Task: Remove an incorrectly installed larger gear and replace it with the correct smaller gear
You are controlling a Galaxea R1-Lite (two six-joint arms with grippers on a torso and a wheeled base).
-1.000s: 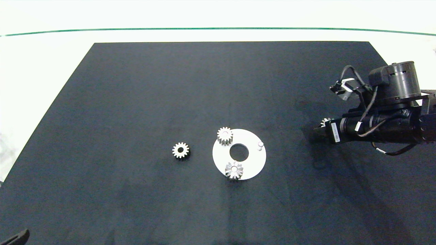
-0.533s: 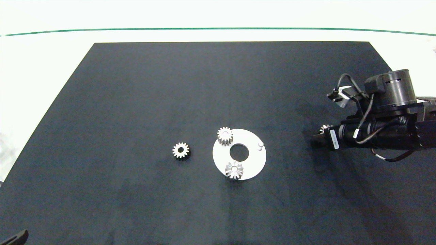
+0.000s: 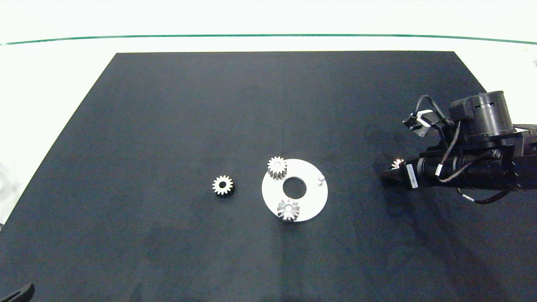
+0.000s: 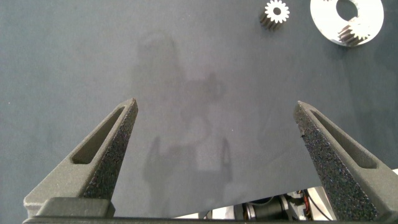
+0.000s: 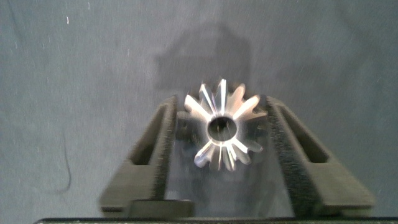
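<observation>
Larger gear [image 5: 221, 129], silver with long pointed star-like teeth and a small centre hole, is between the right gripper's [image 5: 222, 134] opening fingers [image 5: 155, 146] at the dark mat [image 3: 168, 126], well right of the white ring plate [image 3: 312, 199]. The smaller gear [image 3: 222, 185] lies left of that plate. The left gripper [image 4: 217, 134] is spread wide.

silver larger gear [image 5: 221, 127], cream-silver smaller gear [image 3: 222, 185], black mat [image 3: 209, 105], white disc [image 3: 312, 197]

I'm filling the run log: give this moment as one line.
right gripper: opening to release larger gear, at mat, right of plate | left gripper: open, idle | smaller gear: on mat | peg: bare
</observation>
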